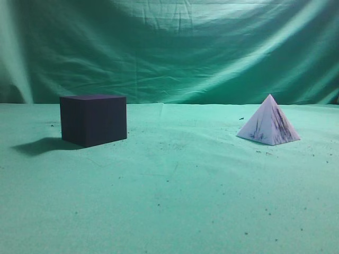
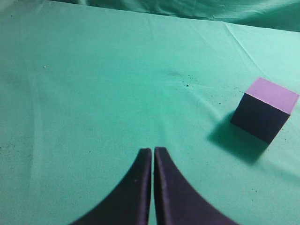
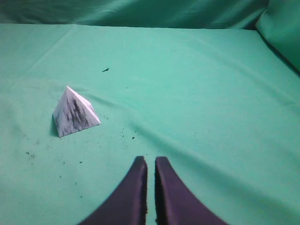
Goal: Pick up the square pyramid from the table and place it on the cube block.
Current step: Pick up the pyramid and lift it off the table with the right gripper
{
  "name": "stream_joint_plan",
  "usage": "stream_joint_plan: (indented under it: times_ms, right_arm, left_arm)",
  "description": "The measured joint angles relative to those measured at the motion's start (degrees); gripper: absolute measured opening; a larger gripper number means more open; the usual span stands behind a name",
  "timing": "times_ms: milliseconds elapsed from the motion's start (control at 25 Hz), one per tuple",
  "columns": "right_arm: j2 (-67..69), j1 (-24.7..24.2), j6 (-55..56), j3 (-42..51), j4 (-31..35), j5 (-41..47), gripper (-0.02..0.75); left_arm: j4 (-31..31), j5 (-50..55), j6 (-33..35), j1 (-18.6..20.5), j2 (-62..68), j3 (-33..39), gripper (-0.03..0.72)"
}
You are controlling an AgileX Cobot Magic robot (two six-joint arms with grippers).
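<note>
The square pyramid, white with black marble streaks, stands on the green table at the right. It also shows in the right wrist view, to the left and ahead of my right gripper, which is shut and empty. The dark cube block stands at the left of the table. In the left wrist view the cube block sits far right of my left gripper, which is shut and empty. Neither gripper shows in the exterior view.
A green cloth backdrop hangs behind the table. Small dark crumbs speckle the cloth around the pyramid. A cloth fold rises at the far right of the right wrist view.
</note>
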Motion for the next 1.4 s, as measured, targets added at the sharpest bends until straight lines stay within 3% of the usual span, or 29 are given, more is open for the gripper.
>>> stream_joint_plan:
  times_ms: [880, 1000, 1200, 1280, 1400]
  right_arm:
    - [0.0, 0.0, 0.0, 0.0, -0.55, -1.4, 0.062]
    - [0.0, 0.0, 0.11, 0.13, 0.51, -8.82, 0.062]
    - [0.0, 0.0, 2.12, -0.04, 6.75, -29.95, 0.062]
    - [0.0, 0.0, 2.25, -2.91, 7.52, -27.01, 0.062]
    - [3.78, 0.0, 2.25, -12.43, 7.61, -16.0, 0.062]
  left_arm:
    - [0.0, 0.0, 0.0, 0.0, 0.0, 0.0, 0.0]
    - [0.0, -0.09, 0.0, 0.0, 0.0, 0.0, 0.0]
    - [0.0, -0.09, 0.0, 0.0, 0.0, 0.0, 0.0]
    - [0.0, -0.09, 0.0, 0.0, 0.0, 0.0, 0.0]
    - [0.0, -0.09, 0.0, 0.0, 0.0, 0.0, 0.0]
